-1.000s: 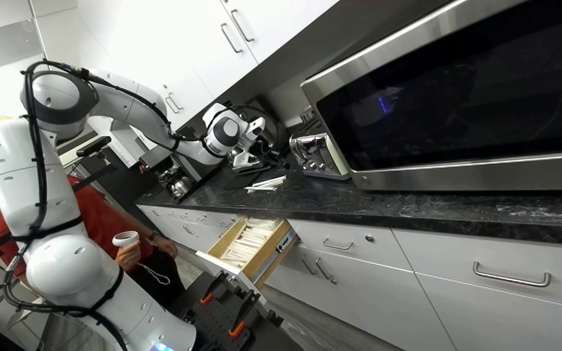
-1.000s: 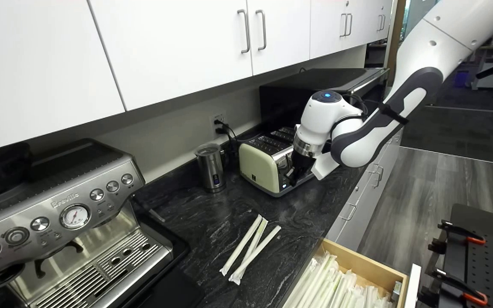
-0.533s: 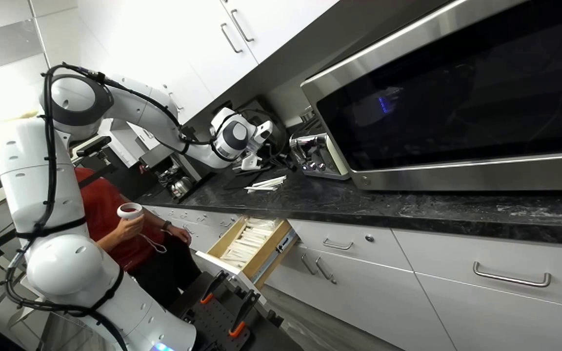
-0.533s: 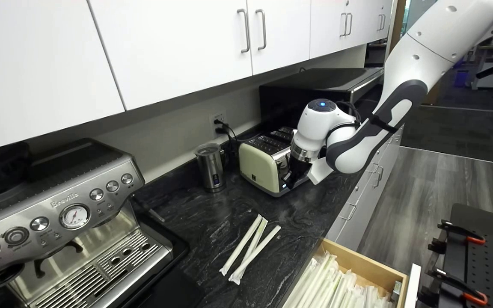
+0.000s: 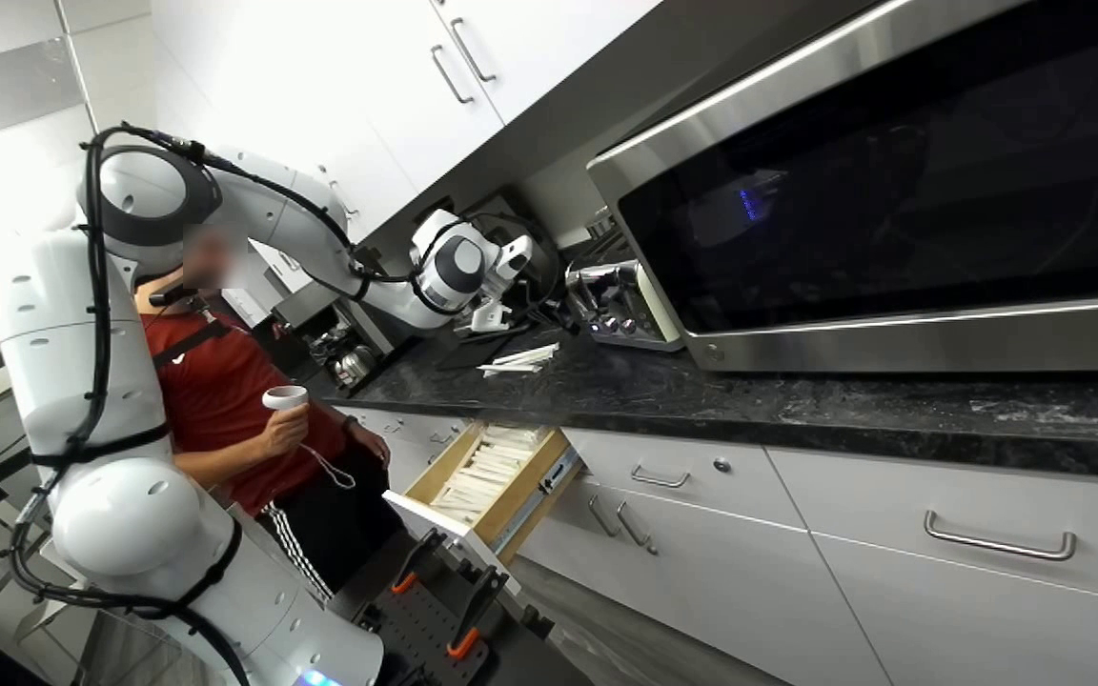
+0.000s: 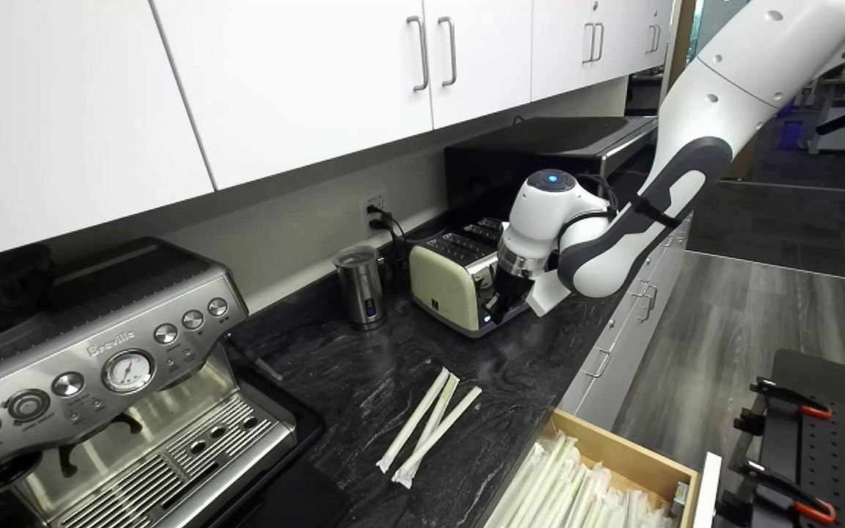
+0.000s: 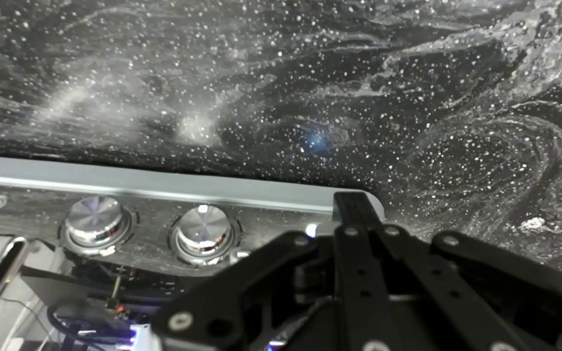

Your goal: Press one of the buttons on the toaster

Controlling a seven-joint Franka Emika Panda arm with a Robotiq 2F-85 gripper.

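Closed fingertips (image 7: 353, 202) just right of the light (image 7: 311, 230) on the toaster (image 6: 441, 290)

In an exterior view the toaster (image 5: 630, 305) stands on the dark counter (image 5: 778, 405) a little right of the frame's centre, just left of the big oven (image 5: 892, 191). The gripper (image 5: 566, 319) hangs close on its left. Contact cannot be read at this size.

In an exterior view the arm (image 6: 708, 110) reaches in from the upper right, and the gripper (image 6: 496, 308) sits at the lower right of the toaster's pale end, beside that light. The front runs off behind the gripper toward the upper right.

The wrist view shows the fingertips drawn together, nothing visible between them, over the right end of the front panel (image 7: 144, 234). The panel's length crosses the lower left of the frame, almost level, dipping slightly to the right. The light, probably a lit button, lies immediately left of the fingertips; a small button (image 7: 239, 254) lies farther left and slightly lower, beside a knob (image 7: 204, 229).

So the likely targets lie leftward along the panel. I judge a short shift that way, then a push into the face, is called for; going too far could bump the knob.
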